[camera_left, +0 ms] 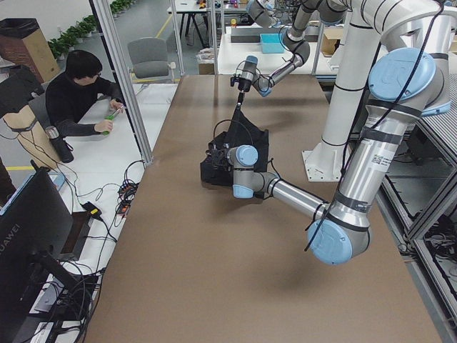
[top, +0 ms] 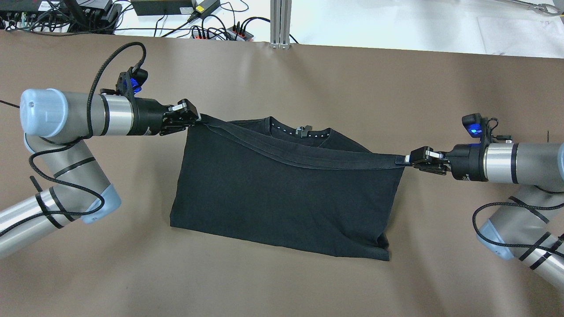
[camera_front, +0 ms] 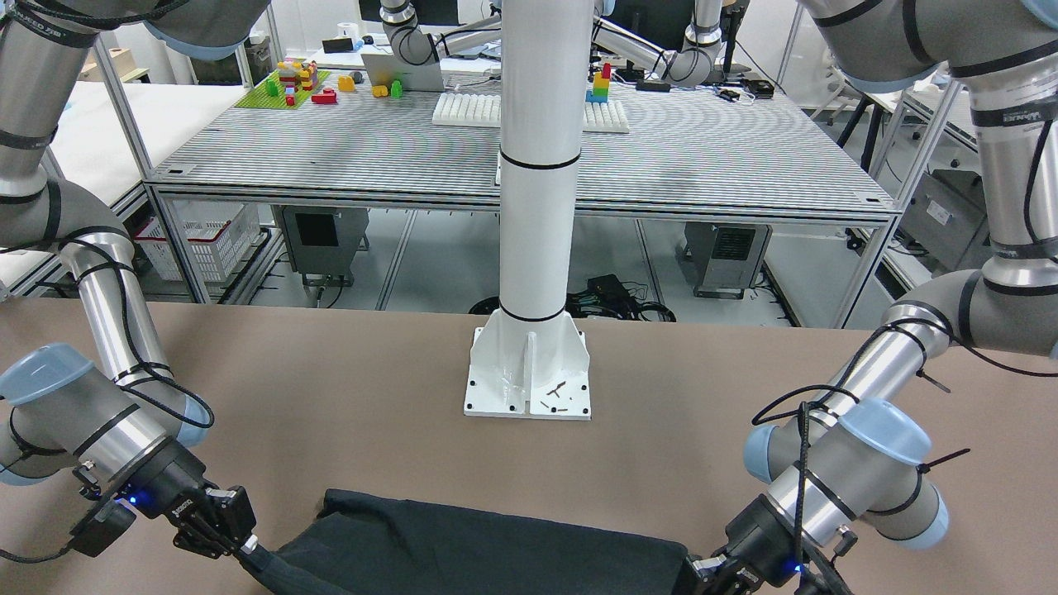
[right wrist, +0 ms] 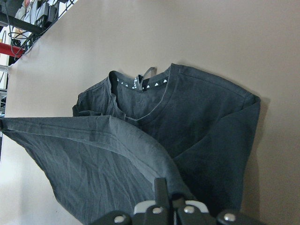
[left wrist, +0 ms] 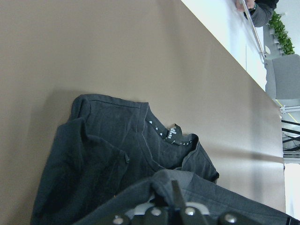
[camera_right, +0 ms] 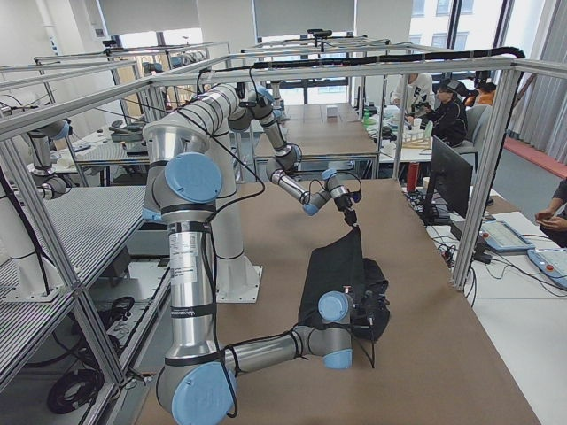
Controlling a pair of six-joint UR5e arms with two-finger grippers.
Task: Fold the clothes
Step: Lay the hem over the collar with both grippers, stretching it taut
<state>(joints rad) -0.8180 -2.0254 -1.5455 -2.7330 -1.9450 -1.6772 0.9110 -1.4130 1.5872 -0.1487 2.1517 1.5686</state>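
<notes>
- Overhead exterior view: a brown table (top: 282, 273) fills the scene, and both arms reach in low from its two ends.
- A black T-shirt (top: 282, 198) is at the middle of the table, partly lying on it and partly lifted. Its fabric hangs from a raised edge down to the table on the robot's side. No chest print shows in any view.
- The shirt's hem (top: 308, 155) runs as a taut band between the two pincers, clear of the table.
- The left pincer (top: 196, 119) is pressed together on the hem's left corner, with cloth bunched between its fingers in the left wrist view.
- The right pincer (top: 407, 159) is clamped on the hem's right corner in the same way.
- The collar (top: 286, 128) lies on the table just beyond the band, on the side away from the robot. A row of small white triangles lines its inside.
- A small grey label (top: 305, 130) sticks up at the middle of the collar.
</notes>
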